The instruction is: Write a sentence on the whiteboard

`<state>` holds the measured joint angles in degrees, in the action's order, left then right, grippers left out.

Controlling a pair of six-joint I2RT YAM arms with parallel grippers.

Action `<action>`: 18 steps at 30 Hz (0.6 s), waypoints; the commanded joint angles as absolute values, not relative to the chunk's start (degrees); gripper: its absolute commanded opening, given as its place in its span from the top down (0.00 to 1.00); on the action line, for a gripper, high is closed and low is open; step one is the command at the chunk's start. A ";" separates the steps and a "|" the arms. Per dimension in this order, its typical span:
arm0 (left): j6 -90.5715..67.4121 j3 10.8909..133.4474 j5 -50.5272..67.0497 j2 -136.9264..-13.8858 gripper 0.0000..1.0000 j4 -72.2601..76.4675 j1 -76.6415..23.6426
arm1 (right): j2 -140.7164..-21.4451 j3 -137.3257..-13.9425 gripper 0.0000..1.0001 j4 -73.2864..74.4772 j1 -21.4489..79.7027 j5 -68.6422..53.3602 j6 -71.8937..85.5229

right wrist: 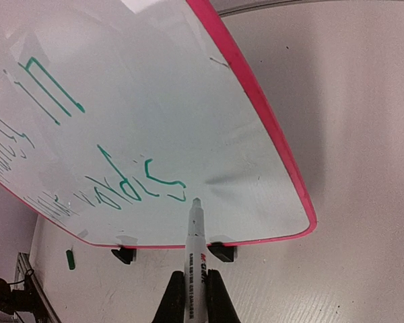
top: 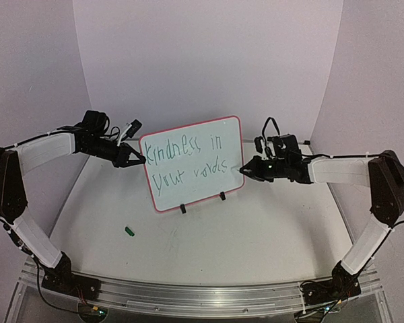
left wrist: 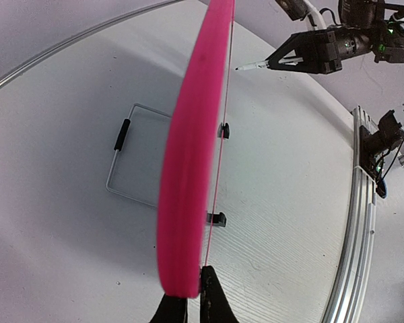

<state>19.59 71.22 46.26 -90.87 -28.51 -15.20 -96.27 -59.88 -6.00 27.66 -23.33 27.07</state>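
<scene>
Top external: left jaws grip red-framed whiteboard (top: 209,185), green two-row sentence (top: 172,151); right jaws: marker (right wrist: 195,256).

White whiteboard (top: 195,191) with pink-red frame (right wrist: 261,114) and 2 black feet (top: 183,208); green sentence (top: 182,151); white marker (right wrist: 194,259).

The left arm (top: 47,149) and right arm (top: 340,171) rise from the frame's lower corners, elbows out, forearms reaching toward the middle. The left pincer (top: 136,159) is clamped on the whiteboard's (top: 188,185) left edge. The right pincer (top: 248,169) is closed around a marker (right wrist: 194,235).
</scene>
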 commanded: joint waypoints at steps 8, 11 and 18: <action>21.36 71.78 42.21 -91.48 1.00 -30.23 -16.27 | -99.68 -63.69 1.00 -5.27 27.55 -22.07 25.63; 21.36 71.74 42.18 -91.49 1.00 -30.28 -16.30 | -100.29 -64.05 1.00 -5.27 27.52 -21.84 25.59; 21.41 71.81 42.19 -91.54 1.00 -30.29 -16.31 | -100.98 -64.25 1.00 -5.34 27.55 -21.19 25.56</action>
